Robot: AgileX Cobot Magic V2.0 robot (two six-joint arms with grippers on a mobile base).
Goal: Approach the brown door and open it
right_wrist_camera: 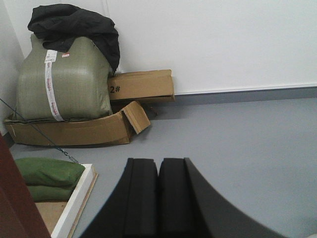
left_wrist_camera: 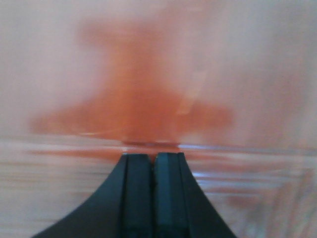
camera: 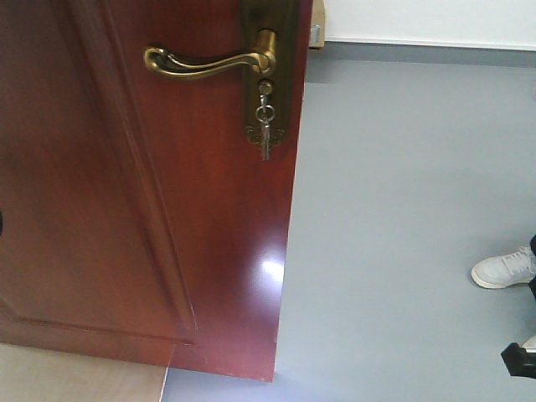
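Observation:
The brown door [camera: 126, 209] fills the left half of the front view, glossy and panelled, its free edge standing out over the grey floor. Its curved brass lever handle [camera: 209, 63] sits near the top, with small keys [camera: 265, 130] hanging from the lock below it. In the left wrist view my left gripper [left_wrist_camera: 152, 154] is shut with nothing between its pads, tips very close to the blurred reddish door surface [left_wrist_camera: 148, 99]; I cannot tell if they touch. My right gripper [right_wrist_camera: 158, 159] is shut and empty above the grey floor, with a sliver of the door [right_wrist_camera: 10, 203] at lower left.
A person's white shoe [camera: 504, 269] and a black object [camera: 519, 360] are at the right. Against the white wall stand cardboard boxes [right_wrist_camera: 141, 85], a green sack [right_wrist_camera: 62, 79] with a black cloth [right_wrist_camera: 74, 25] on top, and a white-edged wooden frame [right_wrist_camera: 74, 198] holding green bags [right_wrist_camera: 44, 173].

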